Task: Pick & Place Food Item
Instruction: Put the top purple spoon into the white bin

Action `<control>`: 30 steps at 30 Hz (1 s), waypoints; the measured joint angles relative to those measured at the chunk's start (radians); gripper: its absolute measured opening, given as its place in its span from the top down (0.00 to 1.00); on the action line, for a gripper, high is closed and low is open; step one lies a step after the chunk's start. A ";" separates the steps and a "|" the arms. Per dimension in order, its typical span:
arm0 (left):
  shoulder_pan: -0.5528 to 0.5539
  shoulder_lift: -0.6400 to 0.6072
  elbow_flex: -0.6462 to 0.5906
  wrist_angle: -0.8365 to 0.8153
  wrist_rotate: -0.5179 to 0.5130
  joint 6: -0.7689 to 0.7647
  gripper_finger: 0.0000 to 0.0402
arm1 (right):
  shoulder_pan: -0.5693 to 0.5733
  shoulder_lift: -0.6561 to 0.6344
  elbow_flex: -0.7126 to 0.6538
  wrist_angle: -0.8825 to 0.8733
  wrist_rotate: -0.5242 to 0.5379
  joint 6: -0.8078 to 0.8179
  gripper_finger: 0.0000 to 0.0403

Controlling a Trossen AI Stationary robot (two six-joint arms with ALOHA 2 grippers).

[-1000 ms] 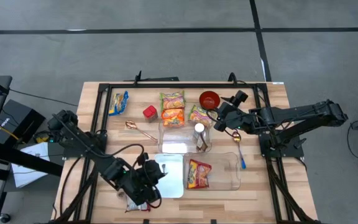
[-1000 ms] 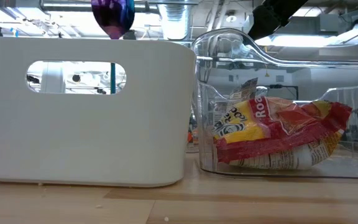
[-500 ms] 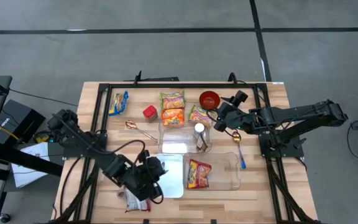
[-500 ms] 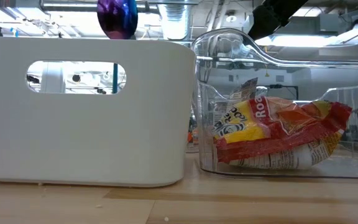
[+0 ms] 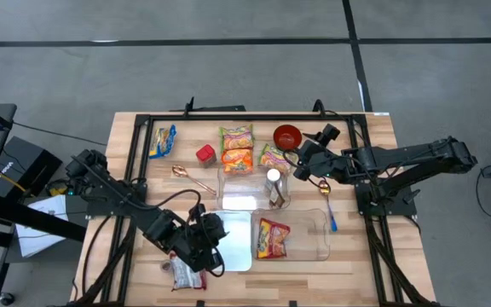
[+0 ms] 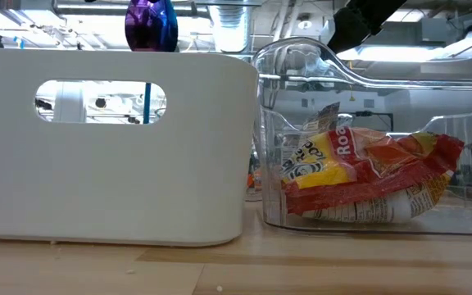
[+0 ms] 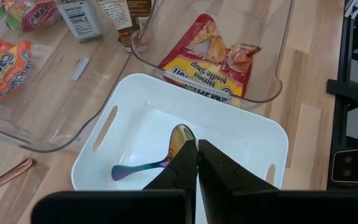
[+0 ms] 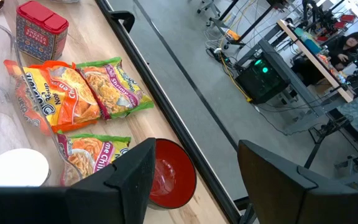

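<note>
Iridescent purple spoon [image 7: 157, 163] pinched in the fully closed left tool [image 7: 197, 163], held above the white bin [image 7: 241, 127], ramen packet [image 7: 213, 53] lying in the clear tub [image 7: 278, 74] beside it, right tool [image 8: 194, 168] partly open, empty, hovering near the red bowl [image 8: 169, 174] on the desk [image 7: 309, 93].

High overhead; low close, level; both share white bin [image 5: 233, 241].

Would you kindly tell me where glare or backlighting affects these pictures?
High view: a bright reflection washes out part of the clear plastic bin. Low view: bright room lights behind the table shine through the white bin's handle slot and glint along the clear container's rim. Left wrist view: evenly lit, no strong glare.
</note>
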 joint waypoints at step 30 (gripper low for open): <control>-0.009 0.070 0.000 0.129 0.021 0.001 1.00 | 0.000 0.000 -0.001 -0.013 -0.025 0.001 0.45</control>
